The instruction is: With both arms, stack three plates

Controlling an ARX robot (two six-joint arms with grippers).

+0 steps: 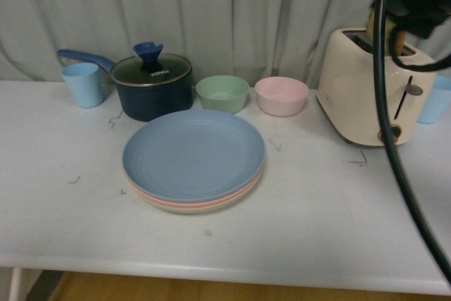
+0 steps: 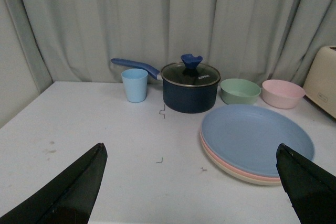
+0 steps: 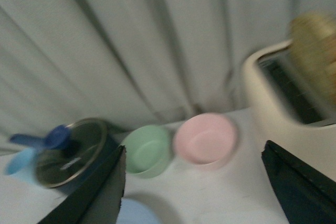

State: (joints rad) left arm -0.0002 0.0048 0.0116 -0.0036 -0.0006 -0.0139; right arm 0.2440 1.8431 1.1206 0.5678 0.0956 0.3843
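Since the plates (image 1: 194, 156) look stiff, light and slick, you'd pinch a rim; both the left gripper (image 2: 191, 182) and the right gripper (image 3: 194, 192) gape empty.

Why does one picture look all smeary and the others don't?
The right wrist view is motion-blurred: the pink bowl, green bowl and toaster have soft, streaked edges. The front view and left wrist view are sharp; the blue plate shows its faint rings, in soft, even light.
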